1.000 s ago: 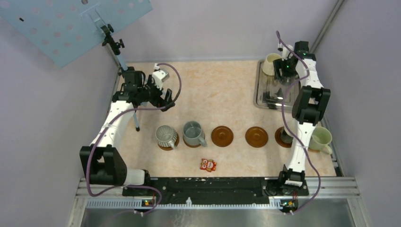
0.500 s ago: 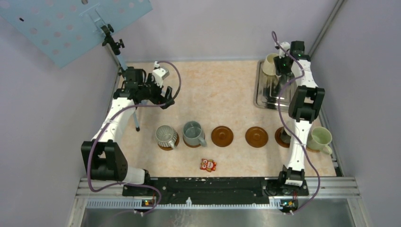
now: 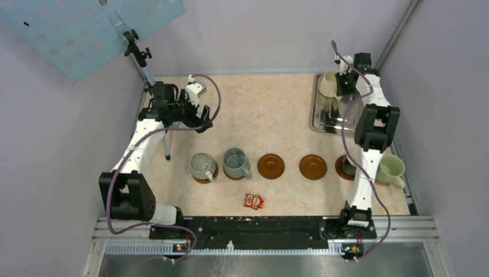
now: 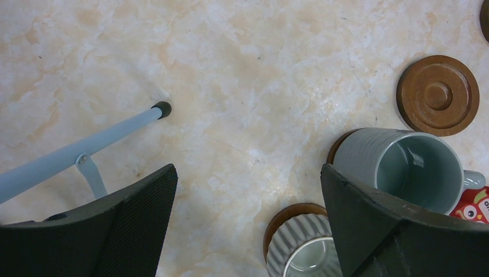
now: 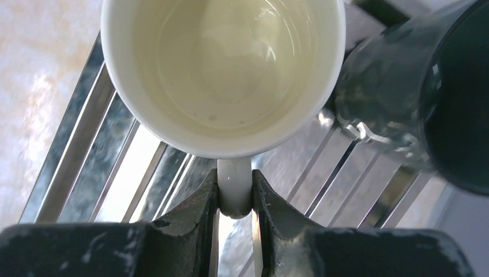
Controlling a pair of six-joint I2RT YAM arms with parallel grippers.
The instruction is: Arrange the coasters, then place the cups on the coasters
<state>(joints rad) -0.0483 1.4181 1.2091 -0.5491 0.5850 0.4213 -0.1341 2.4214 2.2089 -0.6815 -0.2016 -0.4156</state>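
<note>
The right gripper (image 5: pixel 235 195) is nearly closed, its fingers (image 5: pixel 196 213) pinching the handle (image 5: pixel 234 179) of the cream cup (image 5: pixel 225 69) from both sides. That cup sits upright on the tray (image 5: pixel 69 150) at the far right corner of the table (image 3: pixel 259 115), with a dark cup (image 5: pixel 438 98) just beside it. The step in hand looks like sliding the cream cup toward the front of the tray and letting it go there. A handle grip leaves the cup's weight hanging off to one side, so the pinch should be firm before any lift. The slide should go slowly with the base flat on the tray, which keeps the cup from tipping or swinging into the dark cup. Bare coasters (image 3: pixel 271 166) lie in the row near the arms, to the right of the ribbed cup (image 3: pixel 202 166) and the grey cup (image 3: pixel 235 163), each of which stands on a coaster. The cup should be standing on the tray with its base flat before the fingers let go. The left gripper (image 4: pixel 248 173) is spread wide, holds nothing and hovers over bare table at the far left, well apart from this work.
</note>
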